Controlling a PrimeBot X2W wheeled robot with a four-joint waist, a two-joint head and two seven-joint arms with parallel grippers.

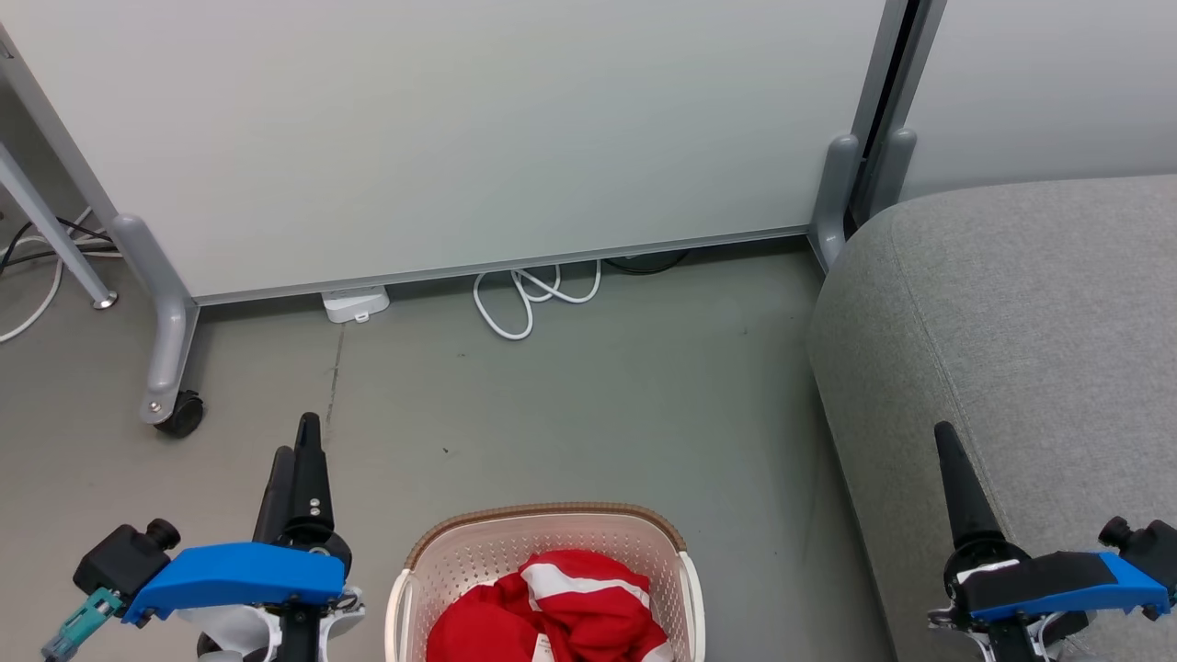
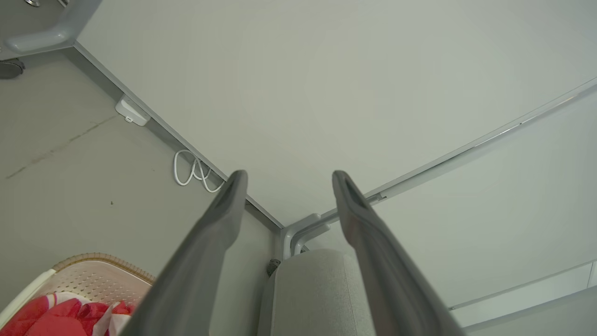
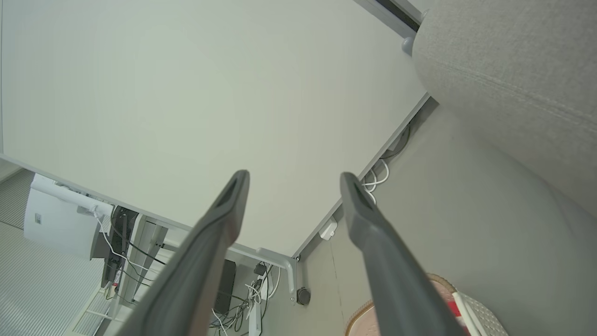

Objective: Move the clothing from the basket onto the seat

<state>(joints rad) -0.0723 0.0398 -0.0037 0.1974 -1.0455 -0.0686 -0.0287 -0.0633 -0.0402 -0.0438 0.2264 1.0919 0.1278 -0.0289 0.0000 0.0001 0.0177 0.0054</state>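
The red clothing with white trim [image 1: 550, 611] lies crumpled in the cream basket [image 1: 552, 529] at the bottom middle of the head view; no lettering is readable. The basket [image 2: 88, 275] and the clothing [image 2: 65, 317] also sit at the lower left of the left wrist view. The light-grey seat [image 1: 1021, 349] stands to the basket's right. My left gripper [image 1: 306, 441] hovers left of the basket, open and empty [image 2: 288, 179]. My right gripper [image 1: 945, 446] hangs over the seat's front edge, open and empty [image 3: 294, 179].
A white partition panel on grey wheeled legs [image 1: 165, 349] stands behind the basket. A white cable loop [image 1: 529, 294] and a small white box [image 1: 354, 303] lie at its foot. Grey floor [image 1: 570, 405] stretches between panel, basket and seat.
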